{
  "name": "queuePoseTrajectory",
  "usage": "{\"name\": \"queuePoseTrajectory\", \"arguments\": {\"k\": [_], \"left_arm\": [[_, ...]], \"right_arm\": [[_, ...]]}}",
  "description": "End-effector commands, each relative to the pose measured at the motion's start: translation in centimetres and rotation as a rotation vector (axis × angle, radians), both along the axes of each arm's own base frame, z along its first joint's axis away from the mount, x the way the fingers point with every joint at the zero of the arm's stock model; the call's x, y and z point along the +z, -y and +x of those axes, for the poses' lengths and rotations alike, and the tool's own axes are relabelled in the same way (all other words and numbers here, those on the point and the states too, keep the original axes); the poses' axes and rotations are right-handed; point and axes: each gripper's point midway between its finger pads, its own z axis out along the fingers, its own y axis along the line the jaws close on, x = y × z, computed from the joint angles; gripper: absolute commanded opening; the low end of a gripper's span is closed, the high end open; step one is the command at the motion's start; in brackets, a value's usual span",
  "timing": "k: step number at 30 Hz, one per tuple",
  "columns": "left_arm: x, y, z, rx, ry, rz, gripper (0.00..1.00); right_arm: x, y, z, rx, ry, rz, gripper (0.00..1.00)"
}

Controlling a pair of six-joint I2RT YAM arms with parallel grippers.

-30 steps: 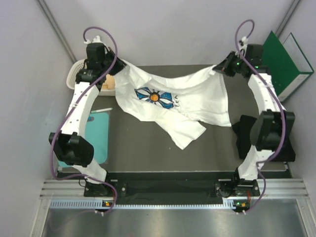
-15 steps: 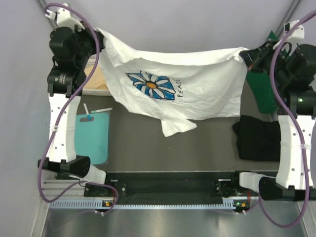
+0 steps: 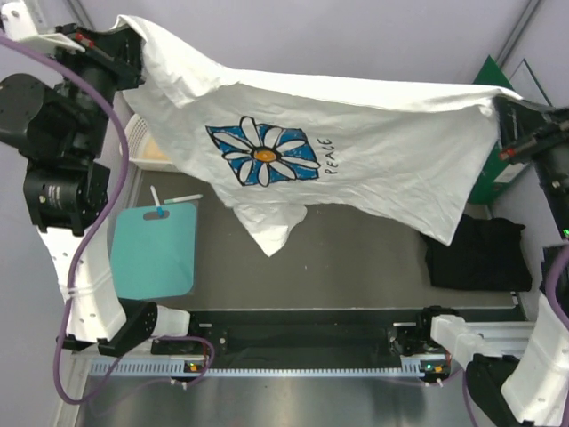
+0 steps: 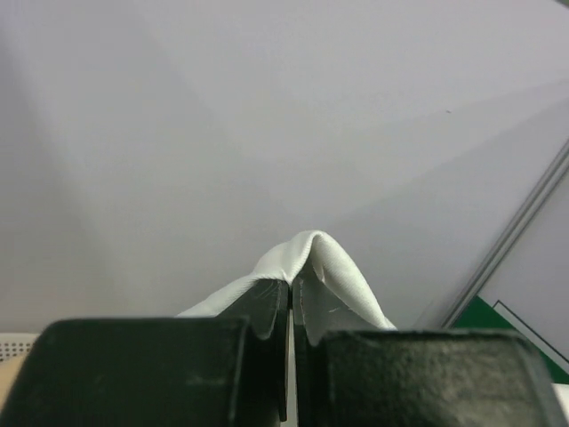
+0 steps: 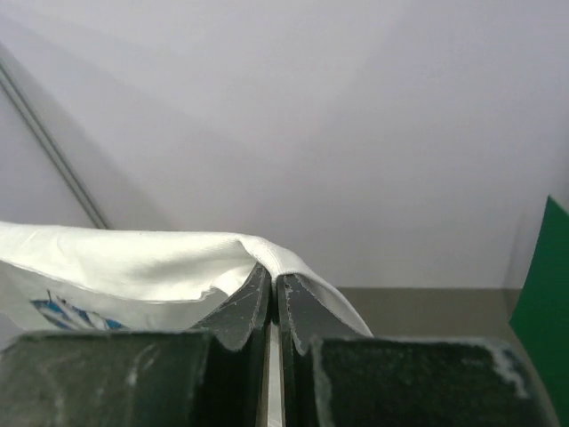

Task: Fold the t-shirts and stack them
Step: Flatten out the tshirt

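Top external view shows me the white t-shirt (image 3: pixel 373 151) spread in the air between both arms, its daisy print and lettering facing the camera, well above the table (image 3: pixel 356 267). My left gripper (image 3: pixel 132 49) has one corner of the cloth at the far left, and my right gripper (image 3: pixel 500 114) has the opposite corner at the far right. One loose flap hangs down from the middle of the shirt.

On the left wrist view the left gripper (image 4: pixel 291 311) is clenched, with a fold of white t-shirt (image 4: pixel 329 276) pinched between the fingers. On the right wrist view the right gripper (image 5: pixel 273 307) is likewise clamped on the white t-shirt's (image 5: pixel 133 258) edge.

The black t-shirt (image 3: pixel 476 253) lies on the table at the right. A sliver of the tan-peach t-shirt (image 3: pixel 157 160) shows in the white basket (image 3: pixel 138 133) at the far left, beneath the raised cloth. The teal board (image 3: pixel 156 249) lies flat at the near left, and the green binder (image 3: pixel 502 76) stands behind the right gripper
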Motion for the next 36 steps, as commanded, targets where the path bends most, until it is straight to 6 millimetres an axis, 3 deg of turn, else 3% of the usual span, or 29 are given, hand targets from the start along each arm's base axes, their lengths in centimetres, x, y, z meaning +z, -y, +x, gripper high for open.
{"name": "queuePoseTrajectory", "arguments": {"k": [1,2,5,8,14,17,18,20,21,23,24,25,26,27,29,31,32,33,34,36], "left_arm": [[5.0,-0.3,-6.6,-0.035,0.184,-0.032,0.00],[5.3,-0.6,-7.6,-0.030,0.200,-0.038,0.00],[6.2,-1.3,-10.0,-0.011,0.243,-0.052,0.00],[7.0,-1.4,-11.1,-0.014,0.276,-0.064,0.00],[7.3,-1.3,-8.9,-0.006,0.267,-0.061,0.00],[5.7,-0.5,-5.2,-0.020,0.196,-0.047,0.00],[4.1,0.0,-2.6,-0.025,0.133,-0.035,0.00],[2.1,0.5,0.3,-0.030,0.061,-0.017,0.00],[-0.4,1.0,3.4,-0.036,-0.017,0.004,0.00],[-4.6,2.1,7.1,-0.072,-0.138,0.031,0.00],[-6.9,2.6,9.5,-0.083,-0.201,0.036,0.00],[-8.8,3.0,10.8,-0.097,-0.248,0.042,0.00],[-11.9,3.6,12.6,-0.116,-0.326,0.049,0.00],[-14.5,4.0,14.3,-0.126,-0.387,0.053,0.00],[-19.3,4.6,16.5,-0.144,-0.485,0.058,0.00],[-23.7,5.3,18.9,-0.171,-0.576,0.063,0.00],[-26.0,5.7,19.7,-0.180,-0.624,0.070,0.00],[-29.3,6.1,21.2,-0.197,-0.693,0.073,0.00],[-31.0,6.5,21.8,-0.208,-0.731,0.075,0.00],[-36.1,7.0,23.6,-0.217,-0.830,0.076,0.00]], "right_arm": [[5.6,2.4,-7.2,-0.139,0.228,0.043,0.00],[6.1,2.7,-9.0,-0.157,0.265,0.050,0.00],[6.9,3.8,-11.9,-0.213,0.329,0.090,0.00],[6.8,4.8,-12.6,-0.264,0.349,0.124,0.00],[3.9,4.7,-8.1,-0.259,0.234,0.118,0.00],[1.0,4.7,-4.4,-0.257,0.135,0.107,0.00],[-1.1,4.7,-2.5,-0.260,0.072,0.100,0.00],[-3.7,4.7,-0.2,-0.264,0.000,0.095,0.00],[-6.5,4.9,1.9,-0.273,-0.073,0.087,0.00],[-9.8,5.1,4.3,-0.286,-0.154,0.083,0.00],[-13.4,4.9,6.4,-0.280,-0.235,0.074,0.00],[-14.6,4.9,7.9,-0.275,-0.254,0.068,0.00],[-17.5,4.8,9.5,-0.270,-0.316,0.056,0.00],[-18.7,4.4,10.6,-0.250,-0.338,0.048,0.00],[-22.1,4.3,13.7,-0.240,-0.411,0.017,0.00],[-27.7,4.0,17.1,-0.200,-0.540,-0.018,0.00],[-29.5,4.2,18.2,-0.194,-0.577,-0.024,0.00],[-31.2,3.7,19.3,-0.152,-0.605,-0.029,0.00],[-34.7,3.7,21.1,-0.137,-0.685,-0.022,0.00],[-36.9,3.8,23.2,-0.102,-0.721,0.001,0.00]]}}
